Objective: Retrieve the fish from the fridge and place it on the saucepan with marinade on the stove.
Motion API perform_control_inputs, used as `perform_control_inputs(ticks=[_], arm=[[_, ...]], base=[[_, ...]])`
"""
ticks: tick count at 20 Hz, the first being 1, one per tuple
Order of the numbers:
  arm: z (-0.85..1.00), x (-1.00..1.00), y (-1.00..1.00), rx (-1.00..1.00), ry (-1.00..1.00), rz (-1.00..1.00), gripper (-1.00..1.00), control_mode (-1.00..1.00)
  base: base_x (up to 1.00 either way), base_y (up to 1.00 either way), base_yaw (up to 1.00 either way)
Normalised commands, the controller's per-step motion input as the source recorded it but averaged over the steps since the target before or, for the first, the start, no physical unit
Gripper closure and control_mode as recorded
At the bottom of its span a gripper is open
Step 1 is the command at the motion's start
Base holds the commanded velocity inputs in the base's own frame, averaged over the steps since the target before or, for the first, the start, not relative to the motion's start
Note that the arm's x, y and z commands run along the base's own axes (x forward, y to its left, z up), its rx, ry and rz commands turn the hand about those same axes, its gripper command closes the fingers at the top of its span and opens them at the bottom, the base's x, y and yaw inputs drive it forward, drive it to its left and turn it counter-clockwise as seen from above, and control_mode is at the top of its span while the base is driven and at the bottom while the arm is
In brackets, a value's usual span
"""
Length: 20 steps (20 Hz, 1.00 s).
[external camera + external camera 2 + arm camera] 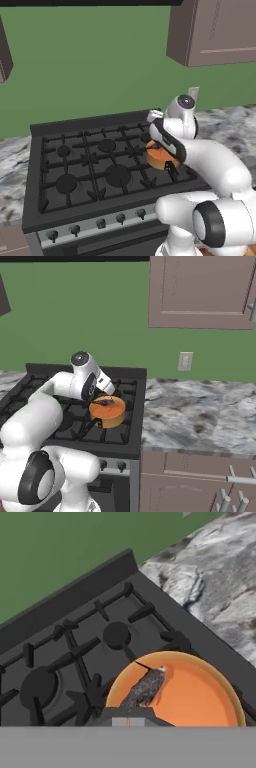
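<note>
The orange saucepan (157,159) (107,415) (200,697) stands on the front right burner of the black stove (90,165) (125,388) (75,637). Its thin dark handle (172,170) points toward the stove front. The small dark grey fish (146,688) (104,402) lies inside the pan near its left rim. My gripper (128,714) (109,395) hovers low over the pan, its fingers together above the near end of the fish, which they hide. The fridge is out of view.
A grey marble counter (200,411) (220,587) runs right of the stove, with a wall outlet (184,361) above it. Brown upper cabinets (200,291) (215,30) hang overhead. Dark knobs (97,224) line the stove front. The other burners (67,182) are bare.
</note>
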Motion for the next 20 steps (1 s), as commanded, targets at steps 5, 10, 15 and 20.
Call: perform_control_inputs(ticks=[5,10,15,20], arm=[[0.99,-0.87,0.39,-0.12,-0.02,0.13,1.00,-1.00],[0.59,-1.00,0.05,-0.17,0.02,0.11,1.00,-1.00],[0.44,-1.00,-0.08,-0.13,0.03,0.05,1.00,-1.00],[-0.18,-1.00,-0.76,0.01,-0.34,0.00,1.00,-1.00]], base=[[0.00,0.00,0.00],[0.00,0.00,0.00],[0.00,0.00,0.00],[0.00,0.00,0.00]])
